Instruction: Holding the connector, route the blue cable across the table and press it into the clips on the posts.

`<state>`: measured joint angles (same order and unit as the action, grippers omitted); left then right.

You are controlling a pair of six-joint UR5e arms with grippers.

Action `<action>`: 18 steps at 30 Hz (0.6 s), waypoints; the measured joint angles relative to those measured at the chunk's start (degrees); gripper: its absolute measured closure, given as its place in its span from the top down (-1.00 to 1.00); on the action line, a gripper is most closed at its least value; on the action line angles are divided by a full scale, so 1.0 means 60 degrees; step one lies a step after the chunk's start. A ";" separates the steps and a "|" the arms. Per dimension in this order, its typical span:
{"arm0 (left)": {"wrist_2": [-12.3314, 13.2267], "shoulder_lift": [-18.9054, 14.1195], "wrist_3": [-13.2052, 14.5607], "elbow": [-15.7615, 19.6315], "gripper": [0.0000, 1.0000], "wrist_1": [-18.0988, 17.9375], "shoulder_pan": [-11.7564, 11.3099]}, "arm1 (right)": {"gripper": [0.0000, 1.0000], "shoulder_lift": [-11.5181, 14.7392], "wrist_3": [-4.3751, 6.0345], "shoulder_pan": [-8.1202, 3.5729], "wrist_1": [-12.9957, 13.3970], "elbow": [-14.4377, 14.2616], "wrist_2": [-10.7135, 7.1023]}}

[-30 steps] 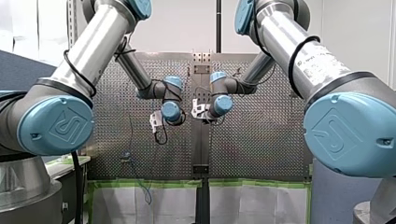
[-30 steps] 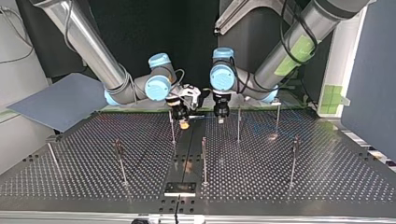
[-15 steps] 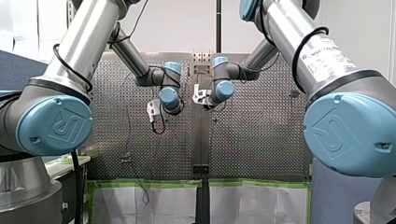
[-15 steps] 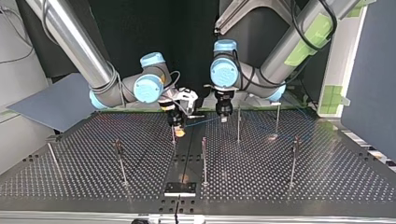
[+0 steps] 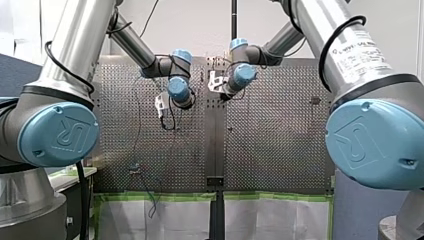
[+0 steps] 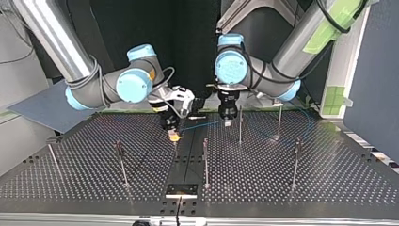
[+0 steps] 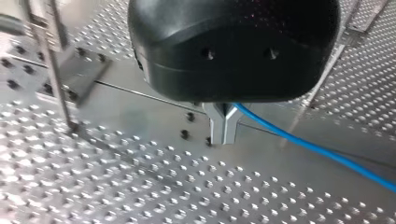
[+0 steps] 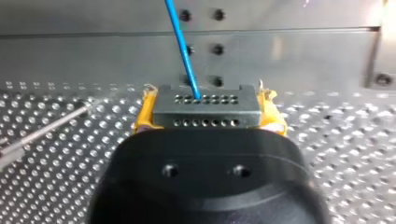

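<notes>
Top view, near edge first: table [image 6: 329,183], with a small plate [image 6: 181,190] at bottom centre on the centre strip [image 6: 188,160]. A row of upright posts [image 6: 205,159] crosses the lower middle of the frame.

Behind them, just left of centre: right gripper [image 6: 174,136], tips low over the table and close to a thin post [image 6: 175,148]. I can't judge contact from here. In the right wrist view the yellow pads [image 8: 145,116] are clamped on the connector [image 8: 205,112], a grey block with two rows of holes, one pad on each side. The blue cable [image 8: 183,46] leaves the connector's face and heads away ahead of the gripper, over the centre strip.

At the same depth, just right of centre in the top view: left gripper [image 6: 227,123], pointing straight down, just left of the next post [image 6: 240,125] and apart from it. The blue cable runs in a straight line between the two grippers, clear of the table. In the left wrist view the metal fingers [image 7: 217,130] are pinched narrow, and the blue cable comes out from between them and runs off to one side above the table.

Farther back, the cable trails on toward the right of the frame, faint against the table. Both arms drop in from the top corners.
</notes>
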<state>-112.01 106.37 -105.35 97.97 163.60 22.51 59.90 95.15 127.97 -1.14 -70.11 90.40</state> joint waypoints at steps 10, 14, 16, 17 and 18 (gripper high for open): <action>0.0187 -0.0785 0.0016 -0.0065 -1.00 0.0319 -0.0025 | -1.00 0.0809 -0.0027 -0.0021 -0.0808 0.0000 -0.0010; 0.0428 -0.1133 0.0007 -0.0259 -1.00 0.0526 -0.0019 | -1.00 0.1098 -0.0045 0.0006 -0.1097 0.0000 -0.0019; 0.0499 -0.1321 0.0014 -0.0353 -1.00 0.0645 -0.0008 | -1.00 0.1260 -0.0067 0.0046 -0.1258 0.0001 -0.0020; 0.0521 -0.1402 0.0014 -0.0383 -1.00 0.0679 -0.0004 | -1.00 0.1334 -0.0081 0.0066 -0.1332 0.0000 -0.0022; 0.0543 -0.1504 0.0012 -0.0415 -1.00 0.0711 -0.0002 | -1.00 0.1432 -0.0100 0.0087 -0.1430 0.0002 -0.0034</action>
<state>-108.75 97.35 -105.28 95.48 167.86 22.50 68.49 94.55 128.49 -9.73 -70.10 90.20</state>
